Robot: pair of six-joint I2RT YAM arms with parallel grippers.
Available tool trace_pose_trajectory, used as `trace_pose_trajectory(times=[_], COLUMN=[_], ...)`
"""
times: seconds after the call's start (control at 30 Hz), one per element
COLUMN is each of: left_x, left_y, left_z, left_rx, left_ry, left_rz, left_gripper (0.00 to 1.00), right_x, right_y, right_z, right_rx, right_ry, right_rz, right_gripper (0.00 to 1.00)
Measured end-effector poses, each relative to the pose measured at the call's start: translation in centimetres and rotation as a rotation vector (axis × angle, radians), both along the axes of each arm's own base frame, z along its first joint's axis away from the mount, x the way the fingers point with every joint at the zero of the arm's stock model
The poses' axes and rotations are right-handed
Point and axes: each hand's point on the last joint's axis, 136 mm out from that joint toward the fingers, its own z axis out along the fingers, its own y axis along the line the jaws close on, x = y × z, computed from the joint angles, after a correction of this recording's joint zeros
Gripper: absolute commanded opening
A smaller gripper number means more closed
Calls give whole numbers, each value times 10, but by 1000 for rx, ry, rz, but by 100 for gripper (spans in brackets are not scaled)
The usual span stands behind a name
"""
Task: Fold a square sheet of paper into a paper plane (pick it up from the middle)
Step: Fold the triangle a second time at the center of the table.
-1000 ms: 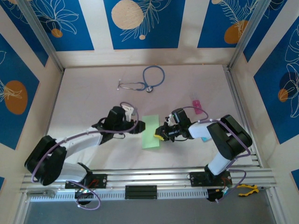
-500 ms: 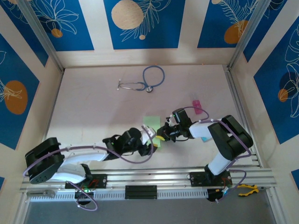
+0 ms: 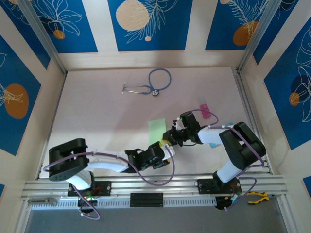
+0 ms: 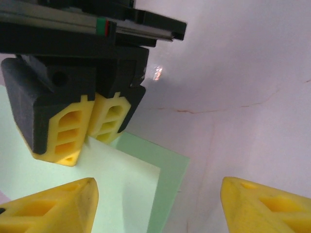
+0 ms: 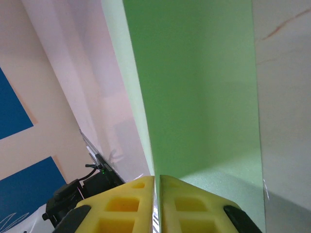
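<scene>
The square sheet of paper (image 3: 156, 129), pale green, lies mid-table with its near right edge raised. My right gripper (image 3: 167, 140) is shut on that edge; in the right wrist view its fingertips (image 5: 156, 204) pinch the paper (image 5: 194, 87), which stands up between them. My left gripper (image 3: 162, 149) is just in front of the sheet, low over the table. Seen from the left wrist, my left gripper (image 4: 158, 206) is open, and its fingers straddle the paper's corner (image 4: 121, 189) without touching it. There the right gripper's fingers (image 4: 92, 128) hold a lighter flap above a darker layer.
A blue stethoscope (image 3: 148, 85) lies at the back of the table. A small pink block (image 3: 205, 110) sits behind the right arm. The aluminium rail (image 3: 160, 184) runs along the near edge, with a yellow-handled tool (image 3: 257, 196) at its right end.
My left arm has swung from the sheet's left side round to its near edge, and its jaws have widened. The right gripper has stayed shut on the paper, whose visible part now looks shorter.
</scene>
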Motion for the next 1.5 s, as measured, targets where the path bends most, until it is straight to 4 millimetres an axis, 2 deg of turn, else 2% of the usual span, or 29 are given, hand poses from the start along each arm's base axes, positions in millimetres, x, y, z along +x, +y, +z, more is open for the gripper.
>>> trace_pose_trajectory(times=[0.27,0.6,1.13,1.33,1.5], left_x=[13,19,21,21,19], left_y=[7,-1,-3,-2,2], left_z=[-6,-6,0,5,2], left_rx=[61,75,48,30,42], left_ry=[-113,-165,-178,-169,-152], left_rz=[79,97,119,130,134], left_gripper=[68,60,20,8,0], right_x=[-1,-1,-2,-2,-2], right_y=[0,0,-1,-1,-2], right_z=[-1,0,-1,-2,-2], right_rx=[-2,0,-3,-6,-9], right_ry=[11,16,20,23,24], right_rz=[-4,-4,-5,-6,-8], right_gripper=[12,12,13,13,13])
